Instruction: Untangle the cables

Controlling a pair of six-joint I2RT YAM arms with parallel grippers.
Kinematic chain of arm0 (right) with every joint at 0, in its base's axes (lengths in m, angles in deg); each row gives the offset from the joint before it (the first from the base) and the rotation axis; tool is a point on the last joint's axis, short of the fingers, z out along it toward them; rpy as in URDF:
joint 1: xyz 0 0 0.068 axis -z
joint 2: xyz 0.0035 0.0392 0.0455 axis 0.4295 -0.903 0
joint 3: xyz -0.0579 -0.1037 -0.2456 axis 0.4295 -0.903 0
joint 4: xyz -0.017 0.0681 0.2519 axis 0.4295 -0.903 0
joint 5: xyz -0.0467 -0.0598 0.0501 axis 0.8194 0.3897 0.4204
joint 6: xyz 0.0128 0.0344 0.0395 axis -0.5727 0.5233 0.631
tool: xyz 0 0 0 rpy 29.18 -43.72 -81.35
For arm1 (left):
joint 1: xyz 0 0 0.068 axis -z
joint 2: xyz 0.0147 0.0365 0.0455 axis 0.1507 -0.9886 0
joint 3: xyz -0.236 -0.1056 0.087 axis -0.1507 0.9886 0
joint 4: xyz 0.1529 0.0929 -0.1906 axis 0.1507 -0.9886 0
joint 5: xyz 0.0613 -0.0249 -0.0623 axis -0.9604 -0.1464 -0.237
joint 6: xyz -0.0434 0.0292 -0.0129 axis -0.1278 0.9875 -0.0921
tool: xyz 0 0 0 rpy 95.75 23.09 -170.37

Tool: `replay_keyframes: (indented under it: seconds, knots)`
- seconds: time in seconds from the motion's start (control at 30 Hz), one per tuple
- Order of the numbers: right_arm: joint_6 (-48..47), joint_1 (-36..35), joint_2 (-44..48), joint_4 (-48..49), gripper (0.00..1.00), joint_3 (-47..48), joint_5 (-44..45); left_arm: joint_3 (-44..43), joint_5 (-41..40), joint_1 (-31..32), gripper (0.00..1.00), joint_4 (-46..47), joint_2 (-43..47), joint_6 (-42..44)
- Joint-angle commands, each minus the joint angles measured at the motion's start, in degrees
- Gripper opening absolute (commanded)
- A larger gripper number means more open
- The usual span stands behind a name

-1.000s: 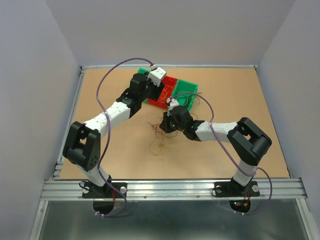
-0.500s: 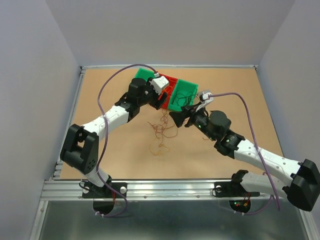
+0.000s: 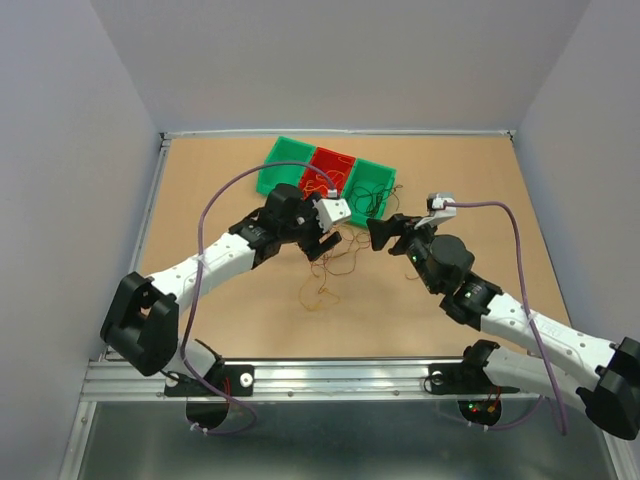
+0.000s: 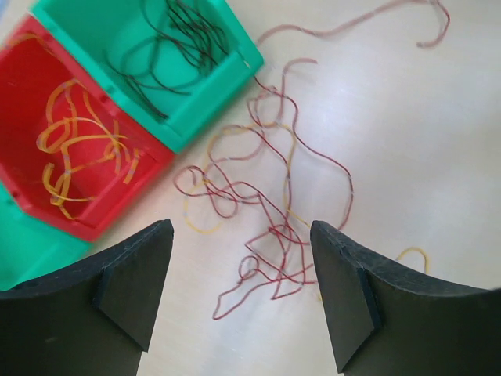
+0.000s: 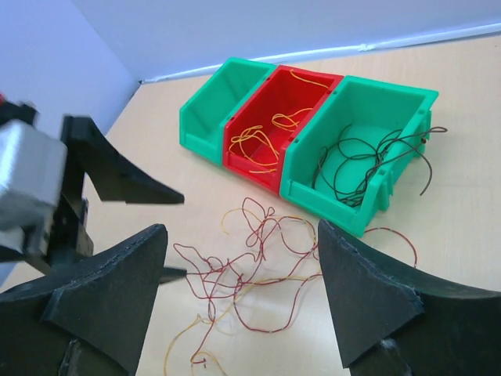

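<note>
Tan worktop (image 3: 200,200), grey-walled: red and orange cables (image 3: 335,262) are lying in a loose clump just in front of three bins (image 3: 285,160), with more strands sitting in the red and right green ones. Left pincer (image 3: 325,238), earlier over the bins, is now hovering above the clump, fingers apart and empty. Right pincer (image 3: 382,232), earlier down at the clump, is now hanging beside it, spread wide and empty.

A robotics lab test cell: a bare wooden table (image 3: 500,180) boxed in by plain pale walls (image 3: 80,150), with the left arm (image 3: 215,262) and the right arm (image 3: 520,325) bolted to an aluminium rail (image 3: 350,378) along its near edge.
</note>
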Motion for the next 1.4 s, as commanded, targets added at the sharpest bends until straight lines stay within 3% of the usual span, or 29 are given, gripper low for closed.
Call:
replay_keyframes:
  seconds: [0.0,0.17,0.3,0.37,0.4,0.43,0.57,0.67,0.7,0.8,0.9,1.03,1.37]
  knots:
    - [-0.1,0.2,-0.5,2.3,0.83,-0.6,3.0,0.7,-4.5,1.6,0.82,-2.4,-1.9,1.9]
    - [-0.1,0.2,-0.5,2.4,0.83,-0.6,2.9,-1.0,-8.2,2.4,0.82,-2.6,-8.0,1.7]
    - [-0.1,0.2,-0.1,2.3,0.83,-0.7,2.7,-2.3,-9.1,2.4,0.74,-3.2,-12.0,1.6]
    - [-0.1,0.2,-0.1,2.4,0.83,-0.7,2.6,-4.1,-8.7,2.4,0.54,-5.4,-15.0,2.1]
    - [-0.2,0.2,0.0,2.4,0.83,-0.7,2.7,-4.8,-8.3,2.4,0.21,-6.3,-15.9,2.3]
    - [-0.1,0.2,0.0,2.4,0.83,-0.8,2.6,-6.1,-8.5,2.4,0.00,-6.9,-16.6,2.2]
    - [-0.1,0.2,-0.8,2.7,0.83,-1.0,2.1,-3.5,-6.7,1.9,0.00,-3.2,-7.9,1.5]
    - [-0.7,0.2,-2.8,5.1,0.83,-1.5,-1.6,-1.6,3.4,1.9,0.00,-3.4,2.3,2.3]
    - [-2.1,0.2,-3.4,8.2,0.83,-2.4,-4.0,-1.6,10.3,1.9,0.00,-4.3,4.1,2.4]
    - [-6.4,0.2,-5.2,14.2,0.89,-4.2,-18.0,-6.9,20.5,3.1,0.00,-14.0,6.5,4.4]
    - [-8.7,0.2,-5.7,24.5,0.94,-7.4,-31.2,-13.6,25.0,4.9,0.00,-22.1,6.1,5.7]
    - [-10.5,0.2,-4.5,30.4,0.96,-10.9,-39.2,-17.5,24.9,5.5,0.00,-23.1,7.7,4.5]
    - [-12.1,0.1,-8.9,31.6,0.95,-8.7,-44.0,-25.9,28.7,6.6,0.00,-27.6,6.1,2.7]
